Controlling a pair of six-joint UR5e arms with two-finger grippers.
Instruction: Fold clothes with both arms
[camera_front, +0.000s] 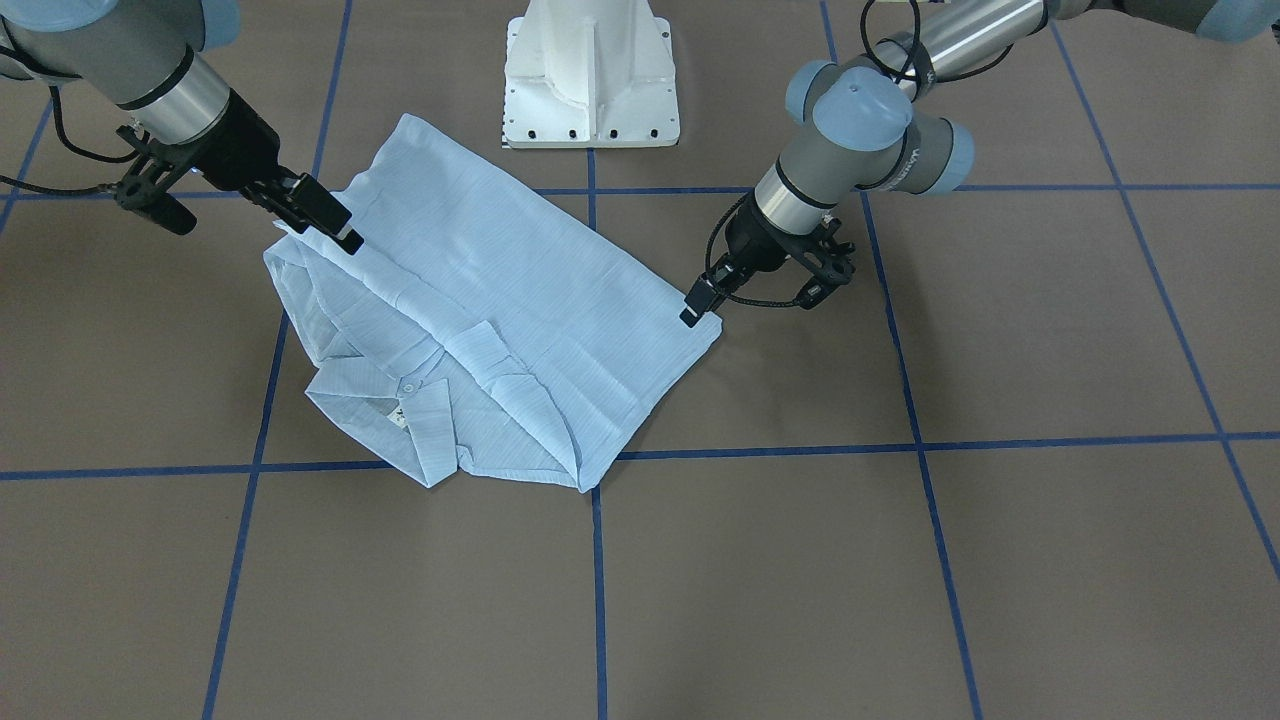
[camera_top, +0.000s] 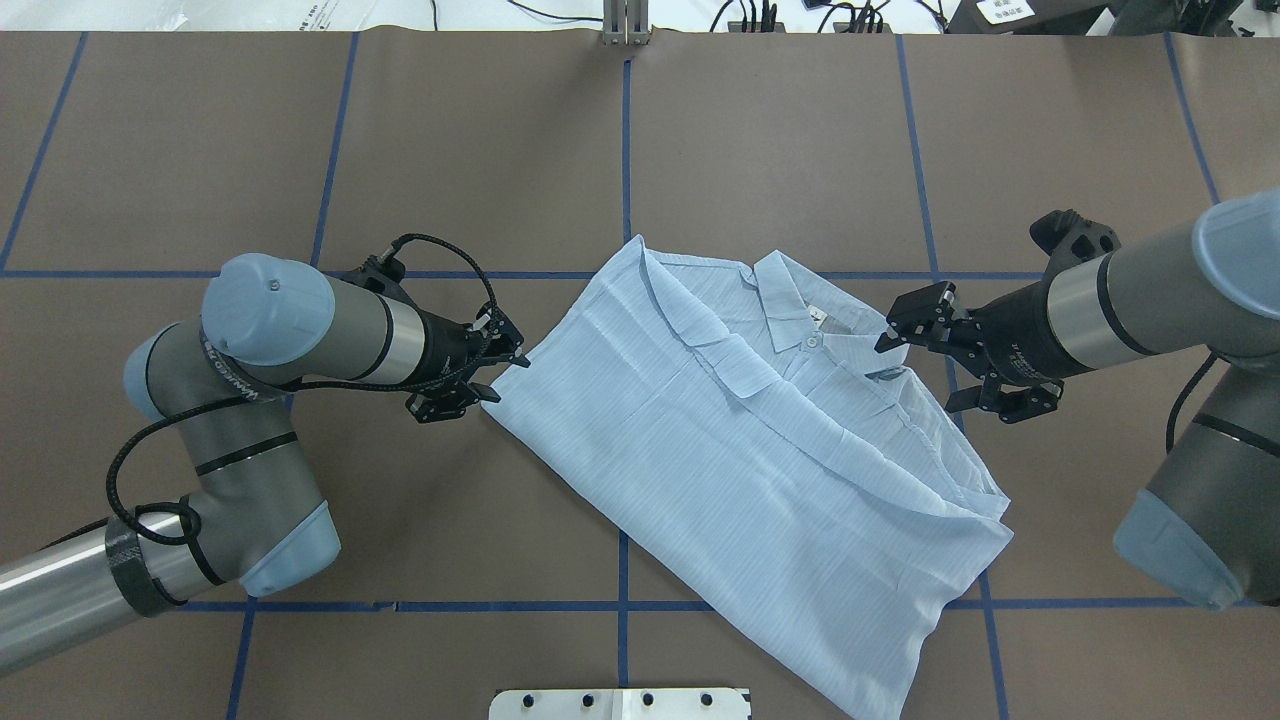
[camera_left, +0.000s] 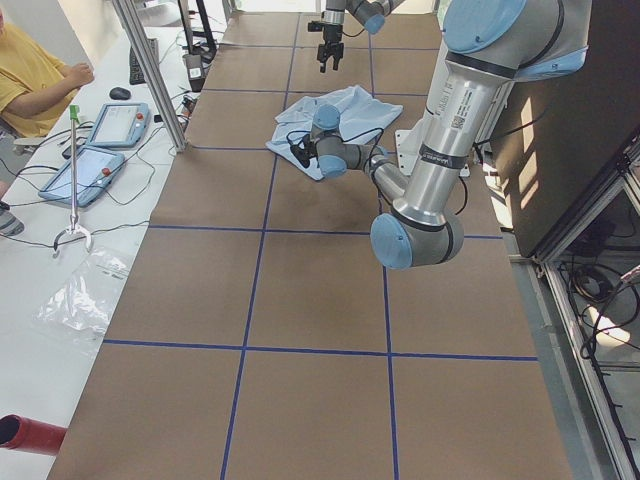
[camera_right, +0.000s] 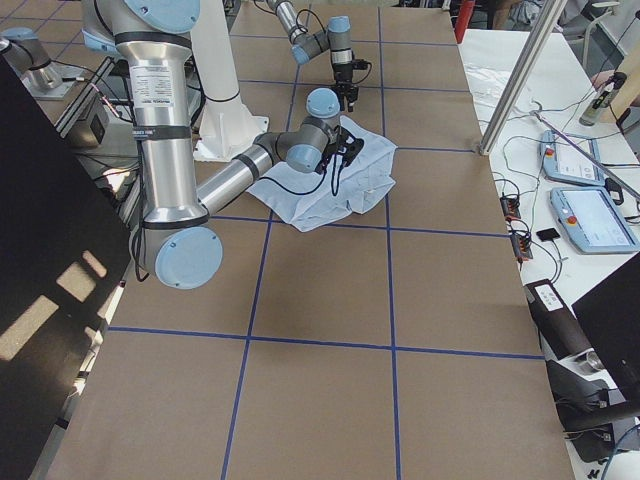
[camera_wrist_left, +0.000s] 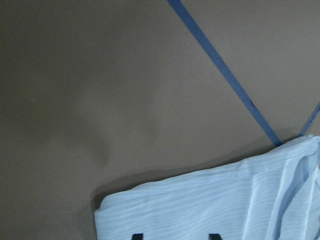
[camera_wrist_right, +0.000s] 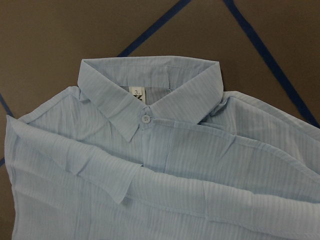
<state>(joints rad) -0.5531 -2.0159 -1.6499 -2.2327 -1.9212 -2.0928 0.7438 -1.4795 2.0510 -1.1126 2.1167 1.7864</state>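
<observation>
The light-blue striped shirt (camera_top: 760, 450) lies partly folded and diagonal on the brown table, front side up. Its collar (camera_wrist_right: 150, 95), neck label (camera_wrist_right: 136, 92) and top button (camera_wrist_right: 146, 119) show in the right wrist view. My left gripper (camera_top: 503, 377) is open at the shirt's hem corner (camera_front: 705, 335). In the left wrist view its two fingertips (camera_wrist_left: 137, 235) stand apart over that cloth (camera_wrist_left: 215, 200). My right gripper (camera_top: 900, 330) is open and hovers at the shoulder beside the collar; the same right gripper (camera_front: 335, 225) appears in the front view. Neither holds cloth.
The white pedestal base (camera_front: 590, 80) stands just behind the shirt. Blue tape lines (camera_front: 598, 580) grid the tabletop. Beyond the table's side opposite the base a person in yellow (camera_left: 35, 75) sits by two tablets (camera_left: 95, 160) and a metal post (camera_left: 150, 75).
</observation>
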